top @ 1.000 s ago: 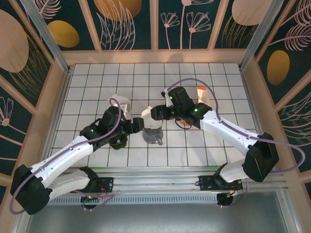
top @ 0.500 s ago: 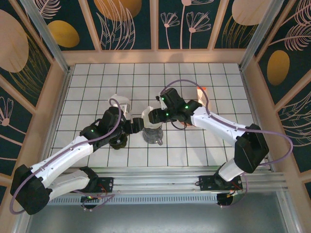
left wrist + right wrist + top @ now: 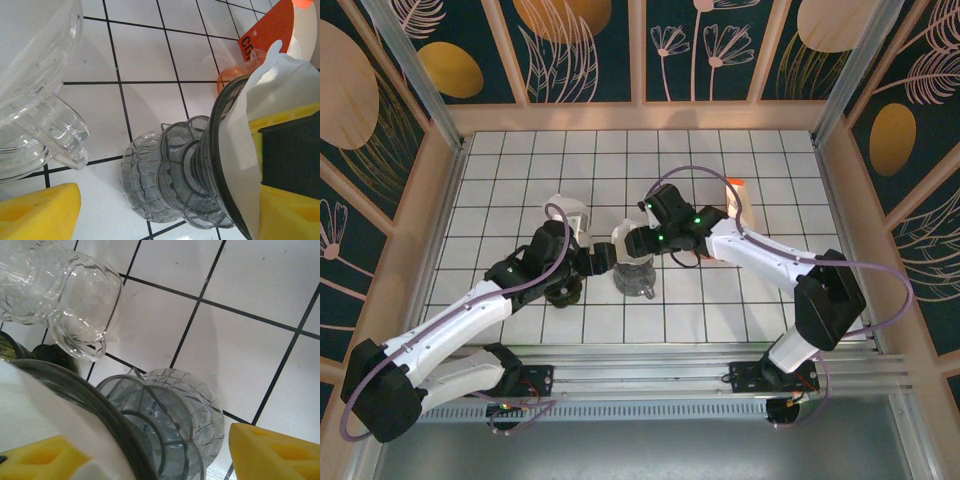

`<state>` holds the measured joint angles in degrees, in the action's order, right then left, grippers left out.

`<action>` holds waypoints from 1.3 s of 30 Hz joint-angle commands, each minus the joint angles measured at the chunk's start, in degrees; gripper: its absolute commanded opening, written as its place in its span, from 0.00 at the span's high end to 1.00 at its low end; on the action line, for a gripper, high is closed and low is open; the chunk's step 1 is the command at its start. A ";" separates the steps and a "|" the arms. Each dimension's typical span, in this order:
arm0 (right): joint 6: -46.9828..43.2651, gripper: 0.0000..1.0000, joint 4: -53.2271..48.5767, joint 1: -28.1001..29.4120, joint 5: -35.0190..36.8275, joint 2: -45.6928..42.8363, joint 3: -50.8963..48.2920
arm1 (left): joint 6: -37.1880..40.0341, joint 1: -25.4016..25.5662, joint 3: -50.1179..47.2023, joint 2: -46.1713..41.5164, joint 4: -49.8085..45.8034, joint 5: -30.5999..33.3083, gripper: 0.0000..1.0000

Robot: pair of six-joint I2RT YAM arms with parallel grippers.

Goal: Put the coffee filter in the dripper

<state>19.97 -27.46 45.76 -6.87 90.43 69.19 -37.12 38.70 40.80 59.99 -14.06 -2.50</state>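
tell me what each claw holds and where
Nothing looks clamped. The right claw straddles the dripper rim, one finger inside the paper filter, the other clear outside; the left claw stands open.

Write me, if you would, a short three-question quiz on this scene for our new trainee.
1. True or false: the white filter is at the rim of the grey dripper, not lying flat elsewhere.
2. In the top view, what sits just left of the dripper, slightly farther back? A) a clear glass vessel B) a metal spoon C) a blue mug
3. What colours is the package to the dripper's right, farther back?

Key: 1 true; 2 A; 3 orange and white.
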 commanded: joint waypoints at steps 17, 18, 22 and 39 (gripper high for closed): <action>0.12 0.38 -0.22 -4.60 -1.30 -13.18 -3.52 | 0.45 0.32 -1.16 -0.75 0.27 0.35 0.15; 0.07 0.38 -0.15 -4.62 -1.34 -13.26 -3.81 | 0.47 0.29 -1.16 -0.67 0.27 0.33 0.16; 0.04 0.35 2.21 -4.54 -2.75 -13.85 -4.75 | 0.48 0.28 -1.07 -0.56 0.31 0.33 0.16; 1.65 0.45 2.02 -4.45 0.55 -13.13 -6.63 | 0.47 0.31 -1.07 -0.57 0.00 0.40 0.17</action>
<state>21.02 -25.32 41.28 -8.91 77.65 62.74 -37.12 38.70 40.49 59.88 -13.63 -2.50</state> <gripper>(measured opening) 0.561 0.834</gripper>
